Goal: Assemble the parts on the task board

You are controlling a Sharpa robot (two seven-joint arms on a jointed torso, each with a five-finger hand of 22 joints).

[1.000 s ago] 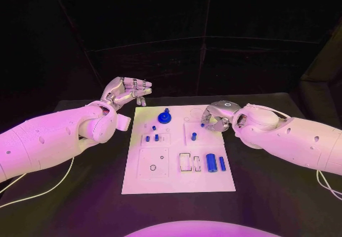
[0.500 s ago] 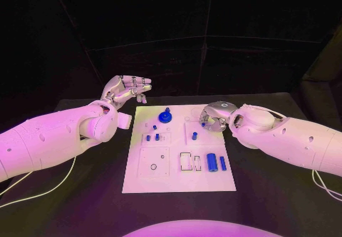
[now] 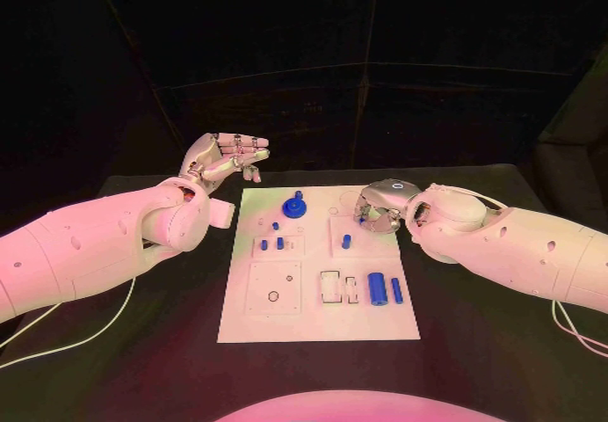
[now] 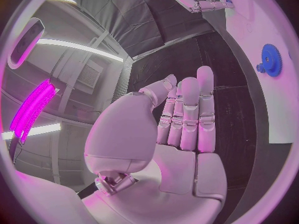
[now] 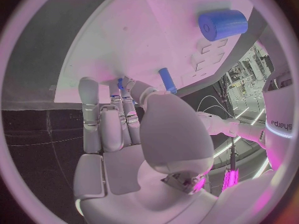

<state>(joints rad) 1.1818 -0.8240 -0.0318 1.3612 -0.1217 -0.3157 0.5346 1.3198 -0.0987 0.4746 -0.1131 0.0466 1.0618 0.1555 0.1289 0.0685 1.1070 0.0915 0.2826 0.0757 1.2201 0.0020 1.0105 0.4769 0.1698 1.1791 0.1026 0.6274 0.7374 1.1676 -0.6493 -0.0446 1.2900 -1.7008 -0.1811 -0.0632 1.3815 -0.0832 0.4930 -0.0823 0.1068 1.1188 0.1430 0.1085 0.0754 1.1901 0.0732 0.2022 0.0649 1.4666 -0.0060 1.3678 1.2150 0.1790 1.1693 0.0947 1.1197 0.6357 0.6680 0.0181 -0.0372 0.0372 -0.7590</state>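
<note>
The white task board (image 3: 317, 316) lies in the middle of the black table. On it stand a blue gear with a knob (image 3: 294, 207) (image 4: 271, 58), several small blue pegs (image 3: 264, 245), one slanted peg (image 3: 344, 242) (image 5: 167, 79), a thick blue cylinder (image 3: 376, 287) (image 5: 223, 24) and a thinner one (image 3: 395, 291). My right hand (image 3: 380, 207) (image 5: 124, 119) hovers low over the board's far right part, thumb and fingers closing on a small blue peg (image 5: 119, 83) (image 3: 361, 221). My left hand (image 3: 226, 158) (image 4: 181, 119) is raised beyond the board's far left corner, palm sideways, holding nothing.
Bare black table (image 3: 152, 352) surrounds the board on all sides. White cables (image 3: 76, 338) trail on the table under my left arm and at the right edge (image 3: 576, 334). Rectangular slots (image 3: 329, 287) and a round hole (image 3: 272, 298) mark the board's near half.
My right hand has edged slightly left over the board's far right part. The left hand has barely moved.
</note>
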